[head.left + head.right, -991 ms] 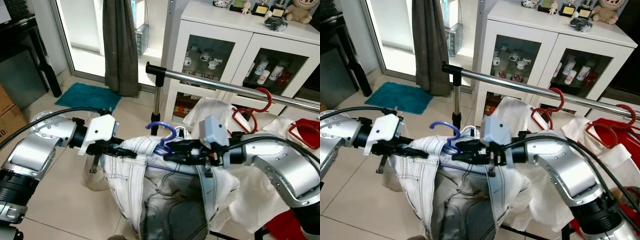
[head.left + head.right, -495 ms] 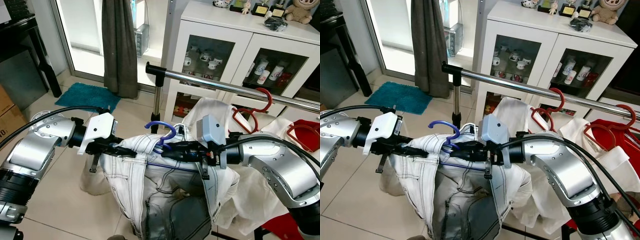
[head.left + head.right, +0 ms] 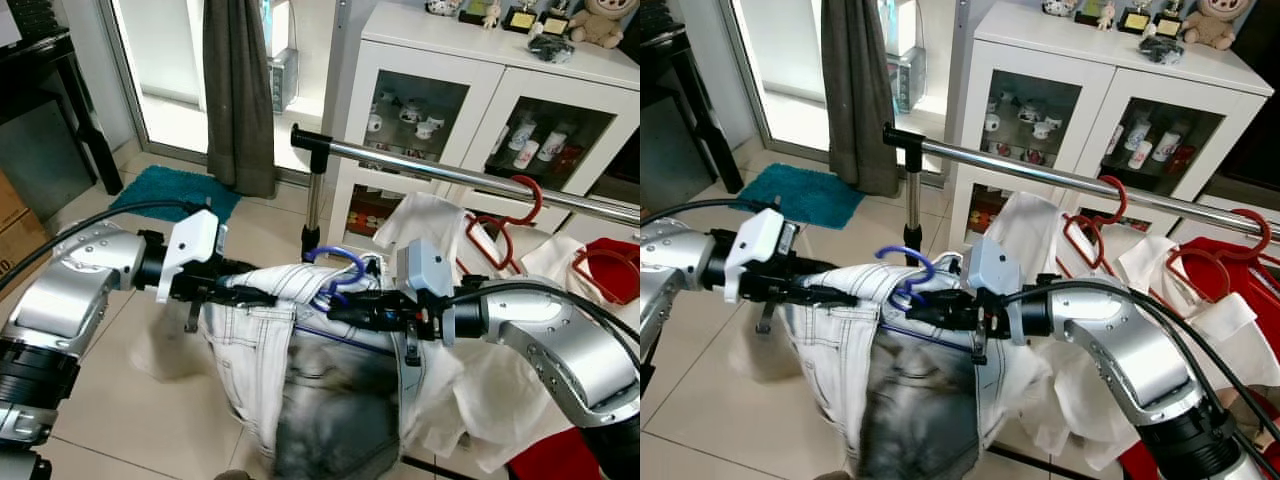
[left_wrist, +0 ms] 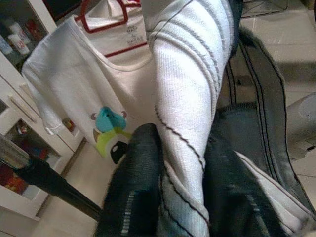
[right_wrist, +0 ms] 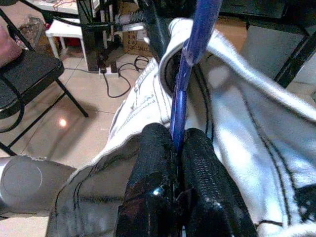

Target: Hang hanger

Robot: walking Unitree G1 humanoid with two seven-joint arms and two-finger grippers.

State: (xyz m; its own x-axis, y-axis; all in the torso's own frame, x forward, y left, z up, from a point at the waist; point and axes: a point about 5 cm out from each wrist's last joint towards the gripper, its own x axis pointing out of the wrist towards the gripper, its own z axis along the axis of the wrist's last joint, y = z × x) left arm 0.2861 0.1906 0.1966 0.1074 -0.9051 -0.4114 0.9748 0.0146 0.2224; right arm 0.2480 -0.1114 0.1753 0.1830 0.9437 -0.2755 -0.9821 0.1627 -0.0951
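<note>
The right hand (image 5: pixel 177 148) is clamped on the blue hanger (image 5: pixel 190 64), its 2 black fingers (image 5: pixel 155 158) pressed together on the thin bar just below the hook. That grip keeps the hook (image 3: pixel 338 262) upright and free, so it can be lifted over the chrome rail (image 3: pixel 470 178).

The left hand (image 4: pixel 168 197) is closed on the edge of the white garment (image 3: pixel 265 330) draped on the hanger. It holds the fabric spread to the robot's left, probably so the cloth neither slides off nor bunches at the hook.

The hanger sits between the 2 hands, below and in front of the rail's near end. Farther along, red hangers (image 3: pixel 510 210) already carry clothes.

The hook is not yet on the rail.
</note>
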